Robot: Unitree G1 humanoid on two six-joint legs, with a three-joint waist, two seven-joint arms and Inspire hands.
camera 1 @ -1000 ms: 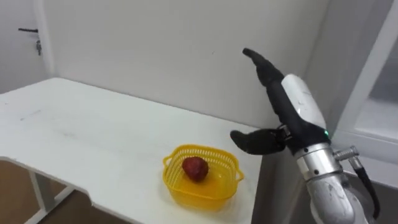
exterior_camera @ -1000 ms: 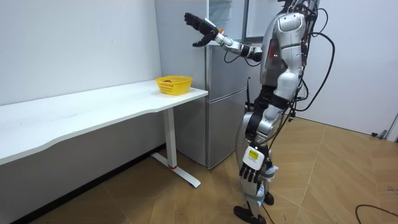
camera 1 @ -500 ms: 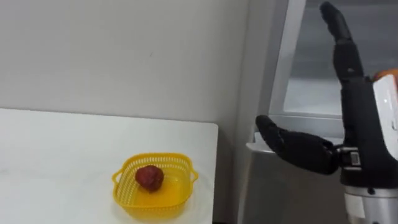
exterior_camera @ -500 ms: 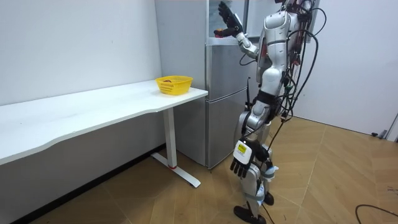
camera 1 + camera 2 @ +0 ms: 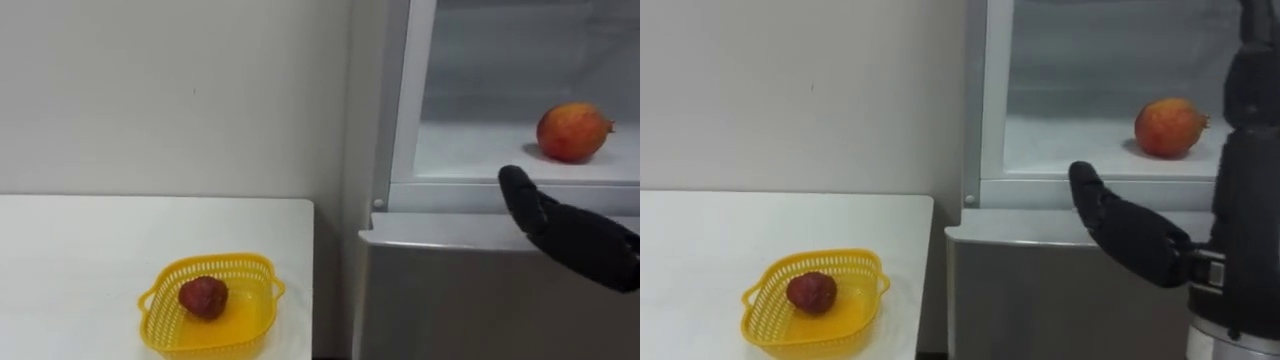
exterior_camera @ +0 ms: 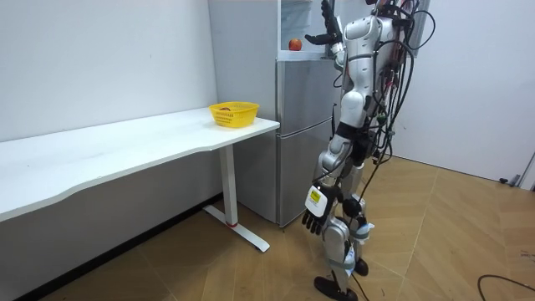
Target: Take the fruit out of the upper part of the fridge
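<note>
1. Fridge (image 6: 299,125): upper compartment open, robot standing before it.
2. Tabletop (image 5: 70,240), at the fridge's left: carries 1 yellow basket (image 5: 212,262) holding 1 dark red fruit (image 5: 203,297).
3. Right hand (image 5: 1245,220): raised before the compartment, fingers straight, thumb spread wide, holding nothing. Left hand (image 6: 316,216): hangs by the thigh, state cannot be told.
4. Task item: 1 round red-orange fruit (image 5: 572,131) on the white shelf (image 5: 470,160), apart from the hand. Judged light, firm, smooth, liable to roll; grasp round its widest part.
5. No legible writing.
</note>
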